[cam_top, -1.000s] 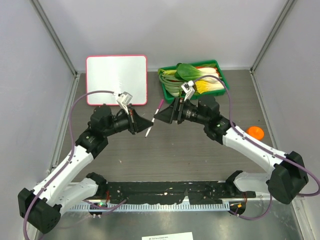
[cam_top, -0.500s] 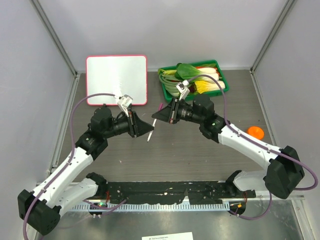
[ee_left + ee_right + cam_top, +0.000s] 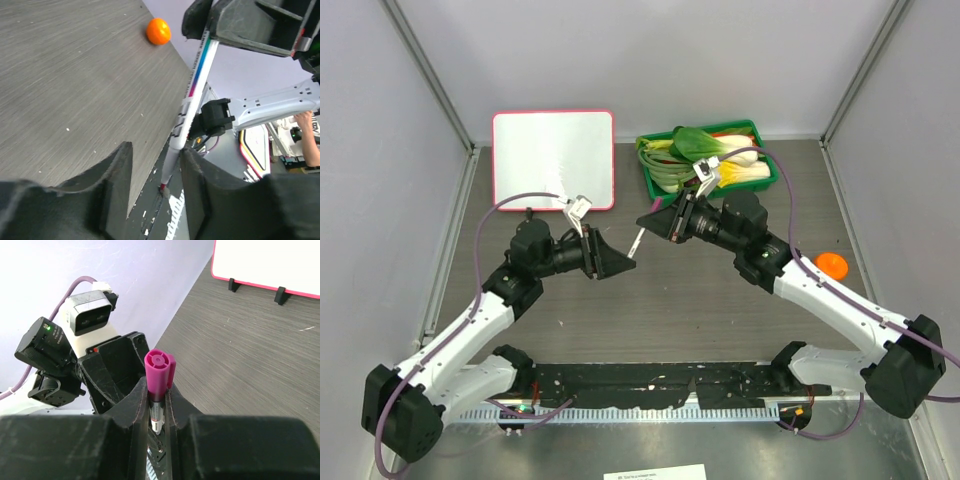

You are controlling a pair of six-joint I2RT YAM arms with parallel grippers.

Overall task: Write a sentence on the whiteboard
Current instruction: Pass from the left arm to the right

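The whiteboard (image 3: 553, 158), standing well beyond the left jaws and apart from both pairs, looks light, stiff and easily tipped, best steadied by its frame, while the slim, slippery marker (image 3: 159, 367) sits clenched in the right jaws and passes between the parted left jaws.

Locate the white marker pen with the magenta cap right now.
Top view: the white marker pen is held above mid-table, clamped in the right gripper, its free end between the left gripper's spread fingers, just in front of the pink-framed whiteboard.
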